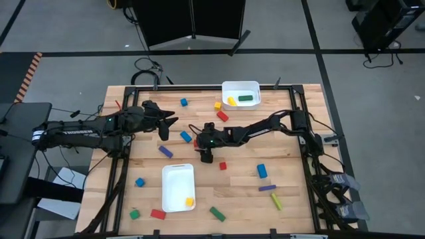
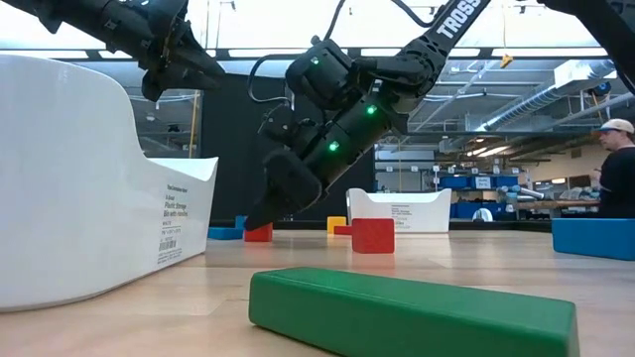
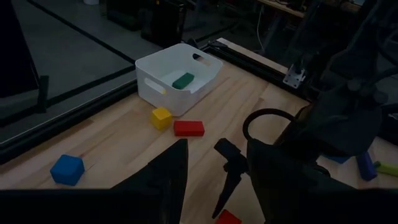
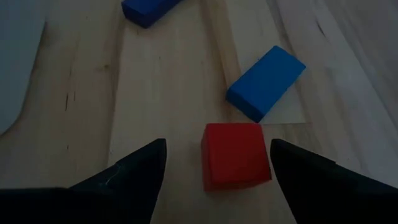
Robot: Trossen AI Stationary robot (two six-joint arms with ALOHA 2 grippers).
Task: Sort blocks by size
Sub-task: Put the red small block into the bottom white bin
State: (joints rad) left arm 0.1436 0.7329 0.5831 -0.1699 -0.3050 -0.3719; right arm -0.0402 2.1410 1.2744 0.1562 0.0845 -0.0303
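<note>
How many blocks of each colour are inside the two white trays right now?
Yellow blocks: 2
Green block: 1
Total: 3

I count two white trays: far tray (image 1: 240,87) holding yellow and green blocks, near tray (image 1: 178,188) holding one yellow cube (image 1: 189,201). Right gripper (image 1: 205,157) mid-table; left gripper (image 1: 167,125) raised nearby.
</note>
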